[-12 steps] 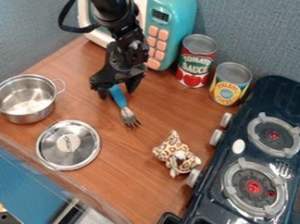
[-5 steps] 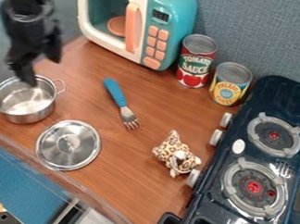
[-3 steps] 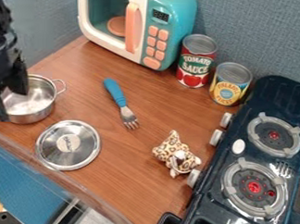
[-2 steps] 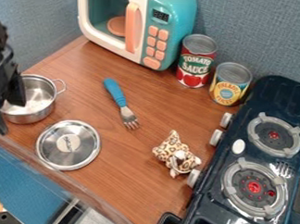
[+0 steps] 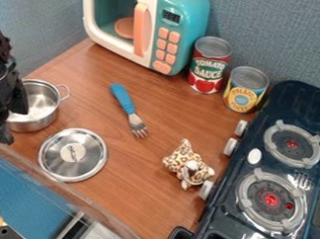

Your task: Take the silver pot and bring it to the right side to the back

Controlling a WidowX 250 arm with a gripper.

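My gripper (image 5: 12, 122) is at the left edge of the view, over the left part of the silver pot (image 5: 42, 118). Its two fingers stand apart: one is over the pot's inside, the other by its lower left side. The pot is upright on the wooden counter at the left, with its right handle visible. The gripper covers the pot's left side and handle, so I cannot tell whether a finger touches the rim.
A silver lid (image 5: 73, 155) lies below the pot, a blue-handled fork (image 5: 128, 109) to its right. A spotted toy (image 5: 187, 163) is at centre. Behind stand a toy microwave (image 5: 182, 31) and two cans (image 5: 209, 65); the stove (image 5: 270, 170) is at the right.
The gripper has moved left from above the fork's handle, then down to the left side of the pot, and lately shifted only slightly. The pot has not visibly moved.
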